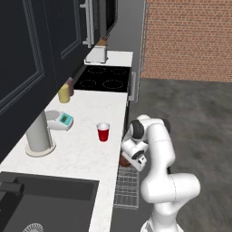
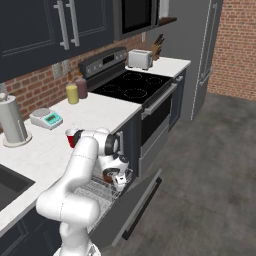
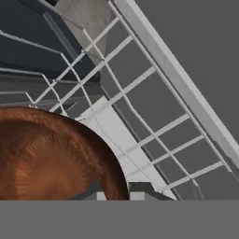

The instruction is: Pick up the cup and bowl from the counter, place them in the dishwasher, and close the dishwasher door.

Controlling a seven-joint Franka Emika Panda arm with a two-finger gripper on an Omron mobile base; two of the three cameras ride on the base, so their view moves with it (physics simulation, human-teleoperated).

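The red cup (image 1: 103,132) stands upright on the white counter (image 1: 77,154), near its front edge; in the right base view the cup (image 2: 71,136) is partly hidden behind my arm. My gripper (image 1: 134,159) (image 2: 116,180) is shut on the rim of the dark brown bowl (image 1: 124,160) (image 2: 107,175), holding it just above the pulled-out grey wire rack (image 1: 126,190) (image 2: 90,192) of the dishwasher. In the hand view the bowl (image 3: 46,154) sits at the lower left over the rack wires (image 3: 154,116). The dishwasher door (image 2: 135,200) hangs open, folded down.
On the counter are a yellow bottle (image 1: 64,93), a small scale (image 1: 63,120) and a paper towel roll on a holder. The black sink (image 1: 41,204) lies to the near left. Beyond the counter are the stovetop (image 1: 102,78) and a toaster (image 1: 96,54). Open floor lies to the right.
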